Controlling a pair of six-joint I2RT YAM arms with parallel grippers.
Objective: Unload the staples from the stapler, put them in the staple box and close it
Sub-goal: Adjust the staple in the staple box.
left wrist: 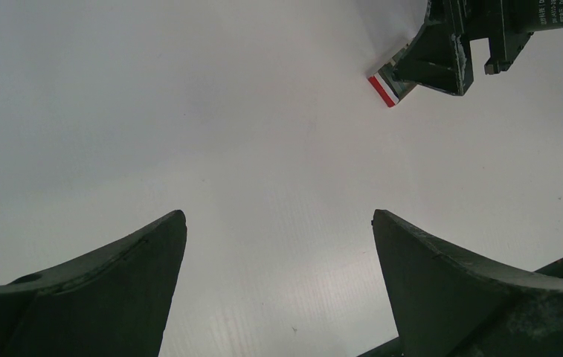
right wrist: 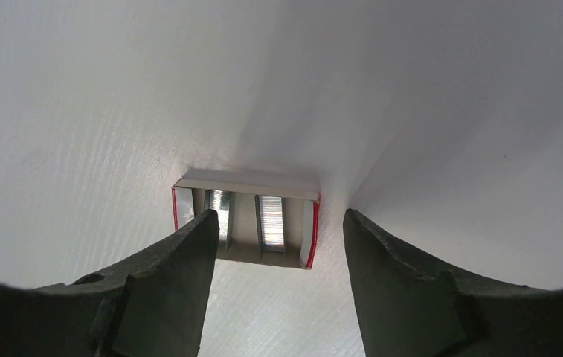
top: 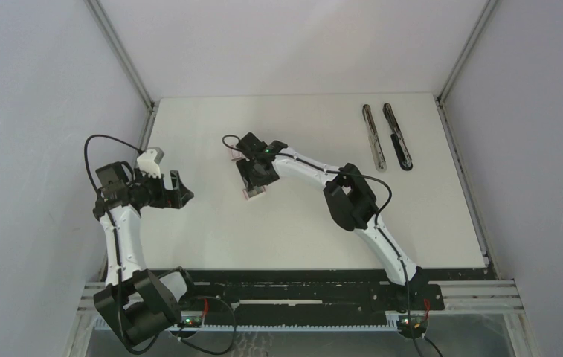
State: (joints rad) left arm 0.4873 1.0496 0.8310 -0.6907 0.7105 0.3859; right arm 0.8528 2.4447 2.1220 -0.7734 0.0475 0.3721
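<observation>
The stapler (top: 386,137) lies opened out as two long metal halves at the table's back right, far from both grippers. Two short grey strips of staples (right wrist: 271,222) lie side by side in a small open box with red edges (right wrist: 308,232). My right gripper (right wrist: 280,216) hovers just short of that box, open with nothing between its fingers; its left finger (right wrist: 181,260) covers part of one strip. From above, the right gripper (top: 256,175) sits over the box (top: 253,194) near mid-table. My left gripper (top: 178,190) stands wide open and empty at the left.
In the left wrist view only bare white table lies between my open left gripper's (left wrist: 278,214) fingers, and the right gripper (left wrist: 442,59) with the box's red-and-white edge (left wrist: 384,89) shows at the top right. Grey walls close in the table.
</observation>
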